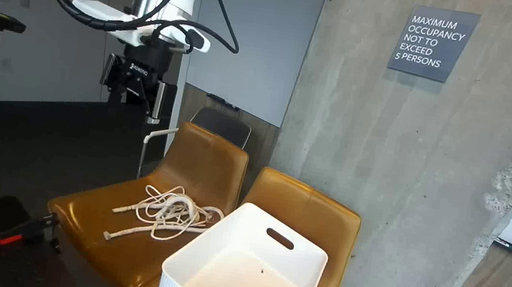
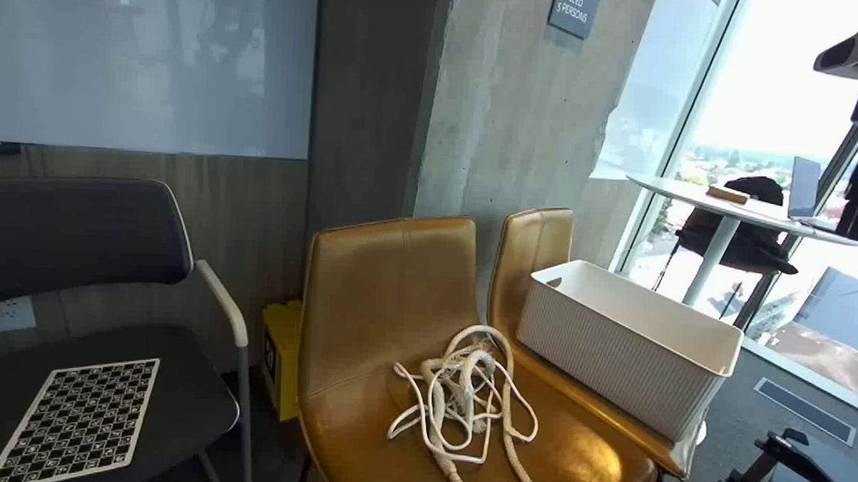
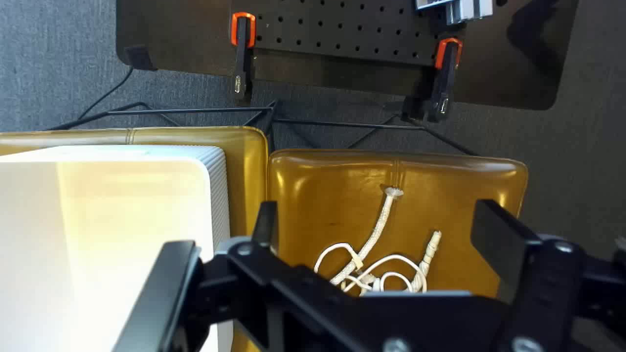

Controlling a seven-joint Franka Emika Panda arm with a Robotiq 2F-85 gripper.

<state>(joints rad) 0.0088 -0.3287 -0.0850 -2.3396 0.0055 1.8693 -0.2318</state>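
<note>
Wrist view: rope ends (image 3: 377, 230) aslant, upper-right.

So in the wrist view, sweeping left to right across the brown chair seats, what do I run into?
White bin → gripper fingertip → tangled rope → opposite fingertip.

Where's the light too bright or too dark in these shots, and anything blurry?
Wrist view: the white storage bin is washed out inside, the open gripper slightly soft. In an exterior view, the window is blown out and glare marks the seat under the rope; in an exterior view, the floor looks dark.
</note>
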